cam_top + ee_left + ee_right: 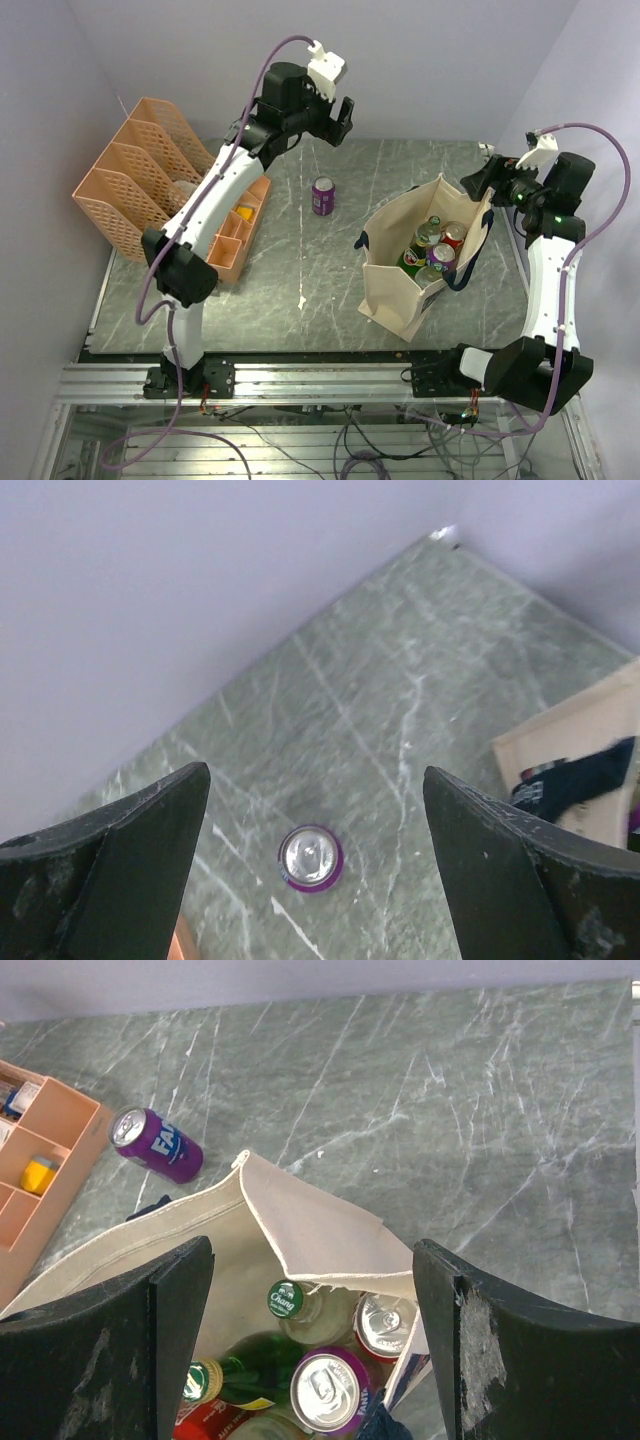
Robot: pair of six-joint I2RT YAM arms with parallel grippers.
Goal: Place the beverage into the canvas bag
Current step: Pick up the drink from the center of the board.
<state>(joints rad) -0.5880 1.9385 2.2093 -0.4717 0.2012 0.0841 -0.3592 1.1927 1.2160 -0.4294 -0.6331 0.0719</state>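
Purple can (323,196) stands on bare tabletop (300,260), well apart from the canvas bag (395,290); left claw (338,122) and right claw (483,183) both gape empty.

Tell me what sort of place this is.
Probably a robotics lab test bench, not a home or shop: the marble-look table is boxed in by plain panels, a bare aluminium rail runs along its near edge, and loose cables trail below.

purple can (323,196), cream canvas bag (395,295) with navy handles (575,780), grey-green white-veined table (290,270), orange trays (120,190).
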